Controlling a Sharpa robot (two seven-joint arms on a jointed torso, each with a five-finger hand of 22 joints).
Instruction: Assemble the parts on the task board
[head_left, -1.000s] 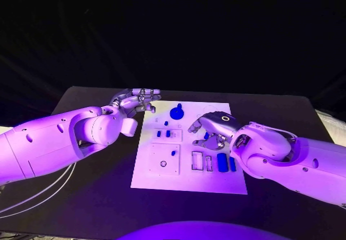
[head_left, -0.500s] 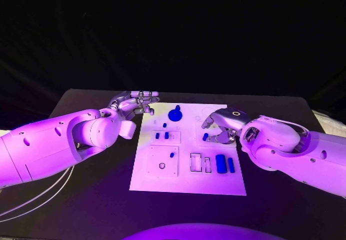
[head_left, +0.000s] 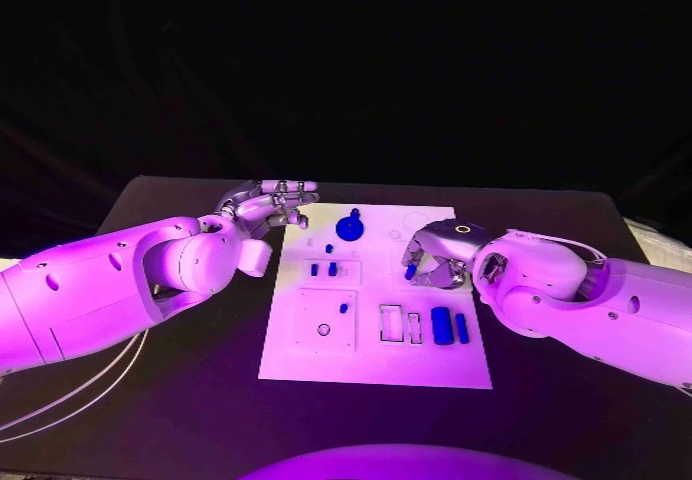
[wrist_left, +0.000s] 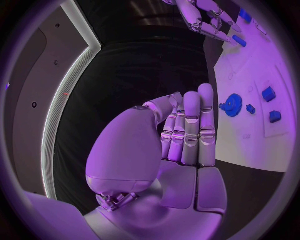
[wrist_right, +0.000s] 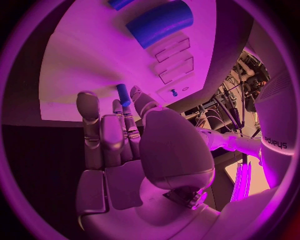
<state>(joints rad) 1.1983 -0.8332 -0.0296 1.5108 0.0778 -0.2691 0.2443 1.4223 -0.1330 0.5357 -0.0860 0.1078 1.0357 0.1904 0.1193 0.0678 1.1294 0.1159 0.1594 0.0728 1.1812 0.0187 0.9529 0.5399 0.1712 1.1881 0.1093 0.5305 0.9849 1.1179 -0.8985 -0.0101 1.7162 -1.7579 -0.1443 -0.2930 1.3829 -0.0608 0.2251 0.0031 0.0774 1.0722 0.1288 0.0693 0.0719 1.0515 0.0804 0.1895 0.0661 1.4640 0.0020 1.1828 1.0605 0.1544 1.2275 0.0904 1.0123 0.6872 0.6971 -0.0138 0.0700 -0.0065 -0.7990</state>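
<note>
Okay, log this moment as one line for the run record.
right hand: about to pinch small blue peg on task board | left hand: holds nothing, at board's far left corner | blue gear: on board

right hand (head_left: 437, 262) about to pinch, left hand (head_left: 268, 207) empty

Head camera looks down; wrist cameras close behind hands; all share task board (head_left: 378, 330).

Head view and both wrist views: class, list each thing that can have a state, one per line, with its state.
Left silver hand: holds nothing, fingers together, beside board.
Right silver hand: open around a small blue peg.
Blue gear: lying on the white task board.
Large blue cylinder: lying on board.
</note>
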